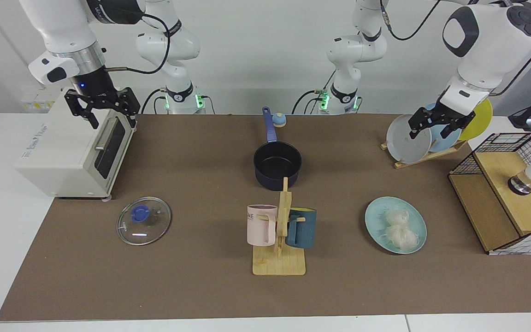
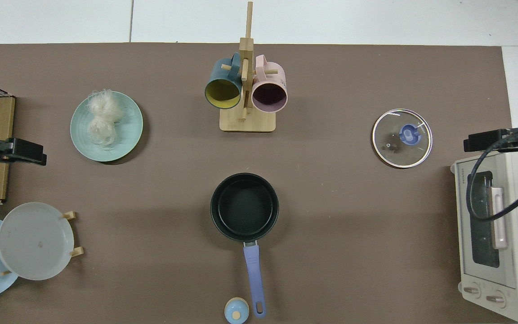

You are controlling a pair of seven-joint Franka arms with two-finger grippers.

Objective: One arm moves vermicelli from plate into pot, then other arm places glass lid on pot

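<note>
Fingers apart on both grippers: right gripper above toaster oven, left gripper before plate rack. Vermicelli on plate; pot mid-table, empty; glass lid flat on mat.

**Bystanders on the desk**

A wooden mug tree is standing near the middle of the brown mat, carrying a pink mug and a teal mug on its pegs. A white toaster oven is sitting at one end. At the other end, a wooden rack is holding grey, blue and yellow plates upright, just beside a wire-and-wood box. A small blue-and-cream knob-like object is lying at the mat's edge.
</note>
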